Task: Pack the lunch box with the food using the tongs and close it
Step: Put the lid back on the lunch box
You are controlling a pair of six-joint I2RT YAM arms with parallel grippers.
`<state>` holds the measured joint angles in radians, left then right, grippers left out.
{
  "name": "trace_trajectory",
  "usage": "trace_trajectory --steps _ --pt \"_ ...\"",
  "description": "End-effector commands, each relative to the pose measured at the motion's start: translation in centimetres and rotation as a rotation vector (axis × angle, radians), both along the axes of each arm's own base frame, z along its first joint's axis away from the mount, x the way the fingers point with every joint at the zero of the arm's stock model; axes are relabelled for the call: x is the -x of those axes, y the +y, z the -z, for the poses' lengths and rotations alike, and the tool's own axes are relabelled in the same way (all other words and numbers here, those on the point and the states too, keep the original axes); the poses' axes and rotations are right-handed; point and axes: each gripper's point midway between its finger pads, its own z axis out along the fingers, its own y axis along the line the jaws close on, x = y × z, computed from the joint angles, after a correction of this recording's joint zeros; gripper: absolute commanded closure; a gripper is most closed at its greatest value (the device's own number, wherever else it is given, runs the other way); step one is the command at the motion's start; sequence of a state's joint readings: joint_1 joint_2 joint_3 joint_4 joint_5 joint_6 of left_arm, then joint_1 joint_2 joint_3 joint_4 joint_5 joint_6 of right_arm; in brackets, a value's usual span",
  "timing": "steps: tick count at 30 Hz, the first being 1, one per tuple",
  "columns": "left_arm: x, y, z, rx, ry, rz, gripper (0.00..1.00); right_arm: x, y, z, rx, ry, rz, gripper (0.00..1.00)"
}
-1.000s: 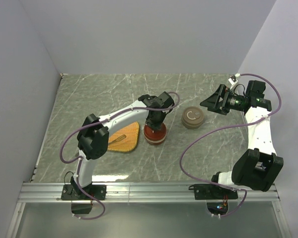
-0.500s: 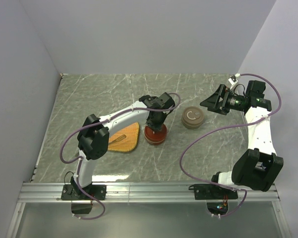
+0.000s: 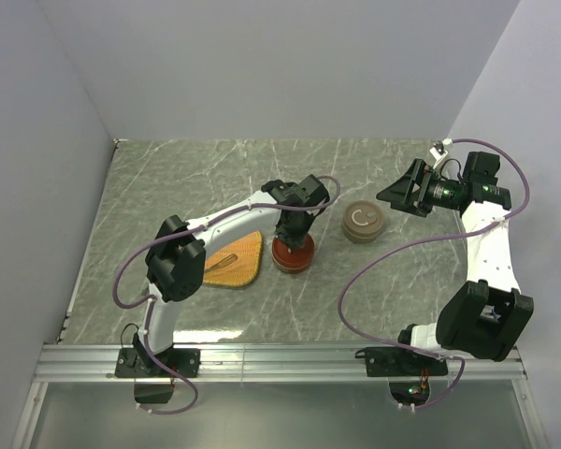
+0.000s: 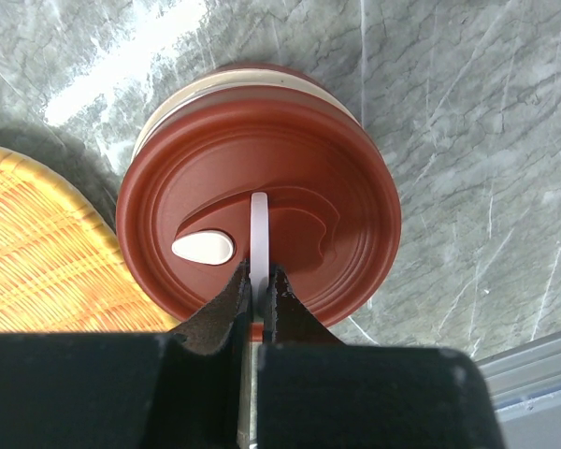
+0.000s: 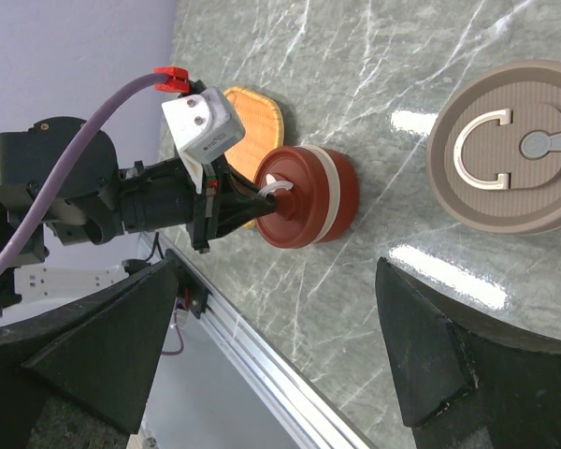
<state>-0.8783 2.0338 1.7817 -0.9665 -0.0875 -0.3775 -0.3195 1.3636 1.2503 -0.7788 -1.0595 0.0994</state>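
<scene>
The lunch box (image 3: 293, 254) is a round red pot with a cream band, standing mid-table. Its red lid (image 4: 262, 178) sits on top of it. My left gripper (image 4: 259, 271) points straight down over the lid and is shut on the thin white handle (image 4: 259, 220) at the lid's centre. From the right wrist view the lunch box (image 5: 309, 196) shows with the left gripper (image 5: 248, 201) pinching that handle. My right gripper (image 3: 402, 195) hangs high at the right, open and holding nothing (image 5: 279, 271). No food shows in any view, and I cannot make out the tongs.
An orange-yellow woven tray (image 3: 236, 260) lies just left of the lunch box, touching or nearly touching it (image 4: 37, 243). A brown round container (image 3: 363, 222) with a cream loop handle (image 5: 486, 154) stands to the right of the box. The aluminium rail (image 3: 280, 360) runs along the table's near edge.
</scene>
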Motion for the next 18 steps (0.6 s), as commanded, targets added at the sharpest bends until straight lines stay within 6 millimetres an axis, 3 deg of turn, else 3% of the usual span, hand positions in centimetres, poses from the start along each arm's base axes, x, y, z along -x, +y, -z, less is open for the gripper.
trace_trajectory --steps 1,18 --pt "0.31 0.59 0.89 -0.04 0.009 0.02 1.0 0.08 -0.13 -1.02 0.001 -0.042 -0.002 0.07" --pt "0.32 0.1 1.07 -0.028 0.007 0.085 1.0 0.09 -0.14 -1.04 0.003 -0.043 -0.001 0.07"
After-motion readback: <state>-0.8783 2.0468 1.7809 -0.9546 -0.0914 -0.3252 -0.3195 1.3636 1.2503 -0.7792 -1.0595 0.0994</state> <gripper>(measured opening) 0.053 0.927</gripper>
